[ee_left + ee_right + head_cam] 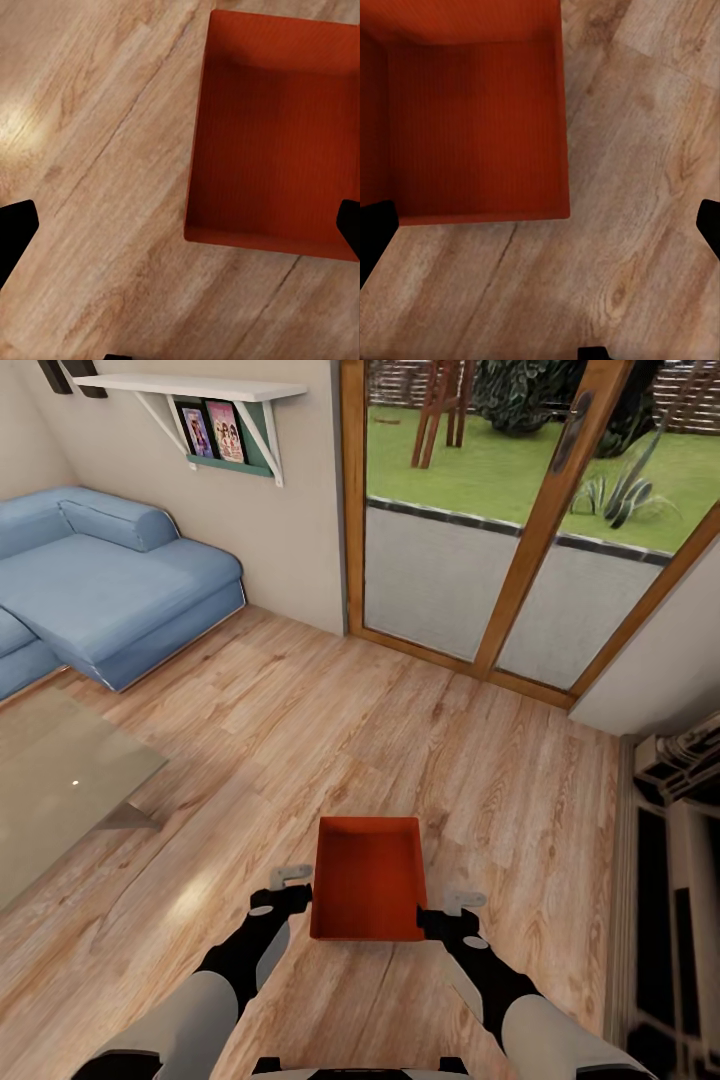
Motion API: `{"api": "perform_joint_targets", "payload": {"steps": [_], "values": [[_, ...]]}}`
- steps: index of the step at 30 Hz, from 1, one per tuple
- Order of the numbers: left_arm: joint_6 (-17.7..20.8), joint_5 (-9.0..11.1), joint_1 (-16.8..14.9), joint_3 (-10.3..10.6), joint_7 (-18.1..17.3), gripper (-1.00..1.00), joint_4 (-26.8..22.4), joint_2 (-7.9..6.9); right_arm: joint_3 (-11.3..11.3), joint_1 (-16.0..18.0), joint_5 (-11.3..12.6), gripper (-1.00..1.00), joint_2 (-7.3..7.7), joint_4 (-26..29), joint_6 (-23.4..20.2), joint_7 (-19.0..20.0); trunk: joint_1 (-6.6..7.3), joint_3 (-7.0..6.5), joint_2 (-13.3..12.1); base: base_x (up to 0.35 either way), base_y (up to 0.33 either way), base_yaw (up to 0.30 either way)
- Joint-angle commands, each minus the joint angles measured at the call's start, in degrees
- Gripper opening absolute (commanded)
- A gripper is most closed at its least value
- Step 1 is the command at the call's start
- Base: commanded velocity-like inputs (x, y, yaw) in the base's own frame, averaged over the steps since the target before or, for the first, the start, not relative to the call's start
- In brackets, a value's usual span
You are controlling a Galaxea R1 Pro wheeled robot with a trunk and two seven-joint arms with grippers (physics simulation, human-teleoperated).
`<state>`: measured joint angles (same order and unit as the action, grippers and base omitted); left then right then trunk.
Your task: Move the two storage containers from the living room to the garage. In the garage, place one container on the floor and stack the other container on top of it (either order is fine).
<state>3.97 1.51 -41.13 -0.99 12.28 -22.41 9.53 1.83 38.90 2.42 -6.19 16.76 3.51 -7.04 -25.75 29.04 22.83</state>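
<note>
One orange-red storage container (368, 878) with no lid sits low in the head view, over the light wood planks of the living room, right in front of me. My left gripper (288, 890) is at its left wall and my right gripper (452, 915) at its right wall. In the left wrist view the left gripper (181, 225) is open, its dark fingertips (15, 229) far apart, with the container (274, 135) wall between them. The right gripper (541, 225) is open the same way across the container (472, 120) wall. I cannot tell whether the bin rests on the planks or is lifted.
A blue sofa (110, 580) fills the left, with a glass table (60, 780) in front of it. Wood-framed glass doors (520, 530) stand ahead, and a white wall shelf (190, 388) at upper left. A dark-and-white structure (680, 880) lines the right edge. Open plank floor (330, 730) lies ahead.
</note>
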Motion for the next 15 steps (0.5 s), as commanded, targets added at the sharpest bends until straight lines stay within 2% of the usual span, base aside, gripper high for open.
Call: {"api": "perform_joint_targets", "payload": {"steps": [1,4,7,15], "values": [[0.39,0.16,0.00,-0.05,0.12,1.00,-0.32,0.00,0.20,0.04,0.24,1.00,0.05,-0.06,0.19,-0.17,-0.03,0.07,0.09,0.000,0.000,0.000],[0.46,0.16,0.00,-0.01,0.12,1.00,-0.65,-0.02,0.20,0.04,0.31,1.00,0.64,-0.06,0.13,0.02,-0.03,0.07,0.09,0.000,0.000,0.000],[0.50,0.12,0.00,0.03,0.11,1.00,-1.00,-0.12,0.23,0.04,0.01,1.00,2.17,0.21,0.10,0.31,-0.03,0.07,0.09,0.000,0.000,0.000],[0.38,-0.06,0.00,0.11,0.11,1.00,-1.68,-0.16,0.18,0.04,0.16,1.00,2.29,0.47,0.02,0.02,-0.03,0.07,0.09,0.000,0.000,0.000]]}}
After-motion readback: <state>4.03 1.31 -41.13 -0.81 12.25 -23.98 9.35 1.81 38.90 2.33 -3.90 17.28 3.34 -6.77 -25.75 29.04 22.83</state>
